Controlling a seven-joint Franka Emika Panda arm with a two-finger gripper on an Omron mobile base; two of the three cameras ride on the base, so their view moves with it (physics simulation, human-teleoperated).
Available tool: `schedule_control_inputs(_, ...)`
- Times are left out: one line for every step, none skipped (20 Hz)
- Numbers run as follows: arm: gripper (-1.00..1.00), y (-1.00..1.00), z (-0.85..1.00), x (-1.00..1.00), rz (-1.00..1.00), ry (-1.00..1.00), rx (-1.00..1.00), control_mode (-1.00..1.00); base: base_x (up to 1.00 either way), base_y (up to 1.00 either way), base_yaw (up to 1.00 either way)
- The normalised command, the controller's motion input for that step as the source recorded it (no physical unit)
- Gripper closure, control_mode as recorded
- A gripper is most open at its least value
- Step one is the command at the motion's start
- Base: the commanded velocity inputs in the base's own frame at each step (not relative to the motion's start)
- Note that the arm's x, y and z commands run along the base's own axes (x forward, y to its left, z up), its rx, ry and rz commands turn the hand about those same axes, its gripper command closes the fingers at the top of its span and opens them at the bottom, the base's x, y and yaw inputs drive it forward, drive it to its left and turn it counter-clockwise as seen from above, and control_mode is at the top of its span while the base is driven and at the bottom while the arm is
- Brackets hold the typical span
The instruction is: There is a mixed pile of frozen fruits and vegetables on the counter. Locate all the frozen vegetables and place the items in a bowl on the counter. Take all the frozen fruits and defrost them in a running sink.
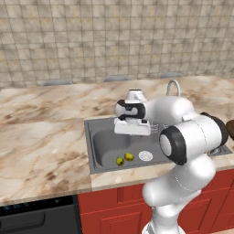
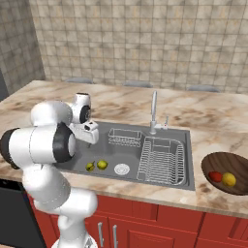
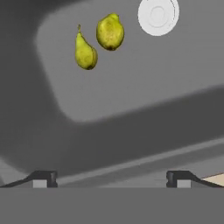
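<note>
hand [image 3: 111,179] hangs over the near-left part of the large grey steel sink [image 1: 103,141], fingers spread wide apart, nothing between them.

below it, on the basin floor: two small yellow-green stemmed fruits, the pear-shaped one [image 3: 85,52] just beside the rounder one [image 3: 110,31], apart by a sliver. the round white drain [image 3: 158,14] lies at about 2 o'clock from them in the hand view. both fruits appear delivered.

right base view: dark brown rounded bowl [image 2: 218,162] on the marbled beige-and-brown tabletop [image 2: 213,121], at 3 o'clock from the sink, well apart from the hand. inside it a glossy red roundish item [image 2: 215,177] touching a yellow-orange roundish item [image 2: 229,179]. vegetables appear sorted.

curved chrome faucet [image 2: 154,112] at the far rim, 12 o'clock from the grey wire rack [image 2: 162,160]. no water stream visible.

risks, judged:
- defrost step fails if the tap is not turned on.
- reaching across to the faucet, the bulky elbow could clip the sink rim or the rack.
- spout may not aim at the fruits, which lie left of the drain.
</note>
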Motion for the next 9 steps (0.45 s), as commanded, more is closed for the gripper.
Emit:
schedule_control_inputs(-1.00,0.00,1.00,-0.71,-0.05,-0.03,0.01,-1.00,0.00,0.00,0.00)
schedule_control_inputs(-1.00,0.00,1.00,-0.69,-0.05,-0.02,0.00,-1.00,0.00,0.00,0.00)
schedule_control_inputs(-1.00,0.00,1.00,-0.70,-0.04,-0.03,0.00,-1.00,0.00,0.00,0.00)
schedule_control_inputs(-1.00,0.00,1.00,-0.68,-0.02,-0.03,0.00,-1.00,0.00,0.00,0.00)
schedule_control_inputs(-1.00,0.00,1.00,-0.68,-0.01,-0.04,0.00,-1.00,0.00,0.00,0.00)
schedule_control_inputs(-1.00,0.00,1.00,-0.72,-0.01,-0.06,0.00,-1.00,0.00,0.00,0.00)
schedule_control_inputs(-1.00,0.00,1.00,-0.73,-0.01,-0.06,0.00,-1.00,0.00,0.00,0.00)
schedule_control_inputs(-1.00,0.00,1.00,-0.73,0.00,-0.07,0.00,-1.00,0.00,0.00,0.00)
schedule_control_inputs(-1.00,0.00,1.00,-0.73,0.00,-0.08,0.00,-1.00,0.00,0.00,0.00)
